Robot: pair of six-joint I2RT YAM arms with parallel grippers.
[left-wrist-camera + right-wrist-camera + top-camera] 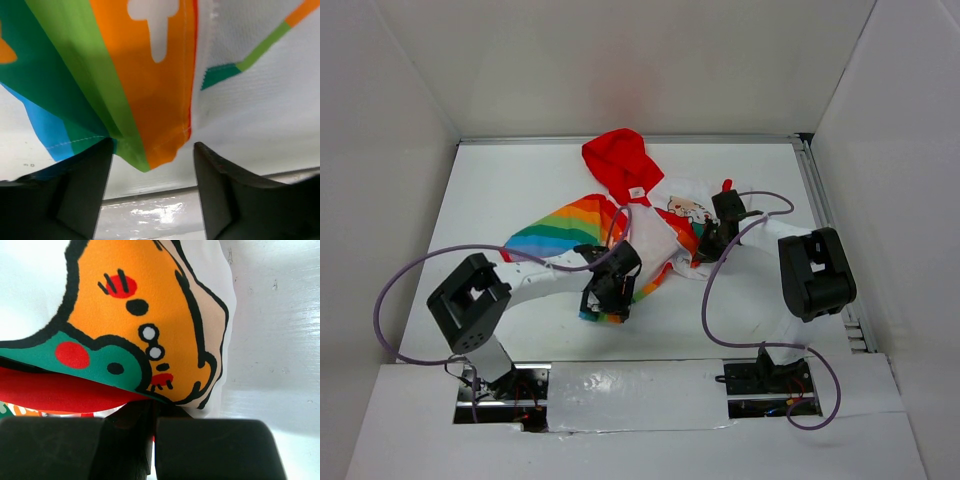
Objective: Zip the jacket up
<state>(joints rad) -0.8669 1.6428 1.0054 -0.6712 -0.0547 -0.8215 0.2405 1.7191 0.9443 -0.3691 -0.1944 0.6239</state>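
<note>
1. The jacket [653, 228] is soft, thin, crumpled cloth. It has a red hood [617, 160], a rainbow-striped side and a white side with a cartoon face.
2. I count one jacket and two hands.
3. It lies mid-way across the white surface [500, 170], hood at the far end.
4. My left hand [152, 147] is wide open and holds nothing. The striped bottom corner hangs between its fingers.
5. My right hand [153, 425] is closed tight. I think it pinches the red edge under the cartoon, but that spot is dark.
</note>
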